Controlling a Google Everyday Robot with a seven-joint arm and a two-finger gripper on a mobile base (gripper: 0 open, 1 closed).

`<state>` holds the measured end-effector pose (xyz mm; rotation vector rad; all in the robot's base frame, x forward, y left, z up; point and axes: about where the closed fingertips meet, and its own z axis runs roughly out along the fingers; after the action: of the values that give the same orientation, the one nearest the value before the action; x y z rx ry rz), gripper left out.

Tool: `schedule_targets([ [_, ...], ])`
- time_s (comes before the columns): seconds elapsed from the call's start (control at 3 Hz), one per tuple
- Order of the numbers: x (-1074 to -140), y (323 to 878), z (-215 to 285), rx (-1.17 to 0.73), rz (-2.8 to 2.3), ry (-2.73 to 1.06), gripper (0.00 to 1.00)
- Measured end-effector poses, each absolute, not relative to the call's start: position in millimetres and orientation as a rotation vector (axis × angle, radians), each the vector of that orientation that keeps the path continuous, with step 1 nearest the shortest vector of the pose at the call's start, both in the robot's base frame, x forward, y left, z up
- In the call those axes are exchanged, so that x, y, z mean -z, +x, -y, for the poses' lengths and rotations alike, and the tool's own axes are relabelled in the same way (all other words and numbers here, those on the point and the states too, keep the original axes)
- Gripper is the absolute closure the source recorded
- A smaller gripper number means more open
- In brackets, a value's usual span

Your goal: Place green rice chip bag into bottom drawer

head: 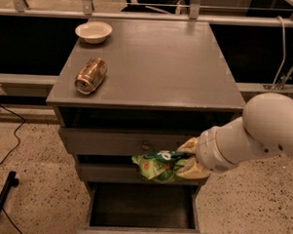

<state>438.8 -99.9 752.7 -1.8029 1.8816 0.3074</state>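
Note:
The green rice chip bag is crumpled bright green foil with white lettering. My gripper is shut on its right end and holds it in the air in front of the middle drawer. The bottom drawer is pulled out below, a wide grey box with a dark inside. The bag hangs above the drawer's back part and touches nothing else that I can see. My white arm reaches in from the right.
A gold-brown can lies on its side on the grey cabinet top. A white bowl stands at the back left corner. Two shallower drawers sit above. Cables lie on the speckled floor at left.

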Motion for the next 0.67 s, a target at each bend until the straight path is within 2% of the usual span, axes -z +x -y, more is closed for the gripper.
schedule_targets([
  [0.33,-726,428,146,-0.196,-1.904,-1.723,1.0],
  [0.67,-708,406,212,-0.102,-1.847,-1.719,1.0],
])
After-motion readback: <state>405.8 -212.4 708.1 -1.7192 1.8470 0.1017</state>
